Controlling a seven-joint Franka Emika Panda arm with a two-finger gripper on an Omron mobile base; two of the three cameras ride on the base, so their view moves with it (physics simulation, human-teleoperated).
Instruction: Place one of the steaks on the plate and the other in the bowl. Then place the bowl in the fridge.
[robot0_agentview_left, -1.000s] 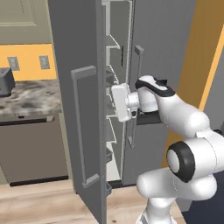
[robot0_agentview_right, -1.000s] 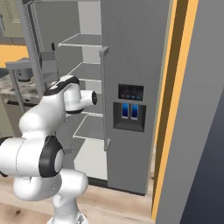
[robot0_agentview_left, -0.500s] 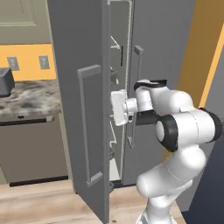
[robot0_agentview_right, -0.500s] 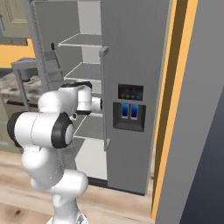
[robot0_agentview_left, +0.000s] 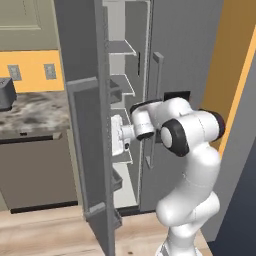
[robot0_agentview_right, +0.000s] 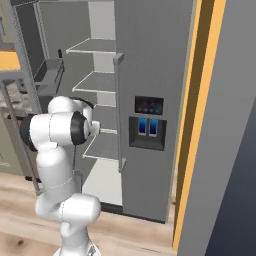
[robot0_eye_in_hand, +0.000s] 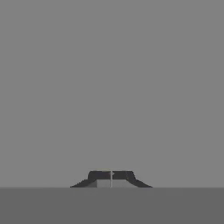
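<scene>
**Door swinging open — hand is pushing it from inside**

Gripper (robot0_eye_in_hand: 111, 176) jaws are together, nothing between them. The hand view has flat grey right in front of the tips, which I read as the inner face of the fridge (robot0_agentview_left: 190, 60) left door (robot0_agentview_left: 82, 125); I can't confirm contact from that view. In the left base view the hand (robot0_agentview_left: 118, 137) sits just beside the door's inner face, about mid height, wrist folded back toward the arm's elbow.

What changed over the last second:
- Arm went from stretched out toward the door to tucked tight, elbow (robot0_agentview_left: 175, 136) now in front of the right door.
- Base views haven't shifted, so that is arm and door motion, not the camera.
- Left door's angle to the cabinet reads wider; it has opened some.

Task things: bowl, steaks and plate can't be located. The shelves (robot0_agentview_right: 92, 46) that show in the right base view look bare; the lower ones are partly hidden by the arm.

Judgement: this is a door-handling step, either side of the bowl placement. Can't tell which, since the bowl's position is unknown. Risk: shut tips sliding off the flat panel.
</scene>
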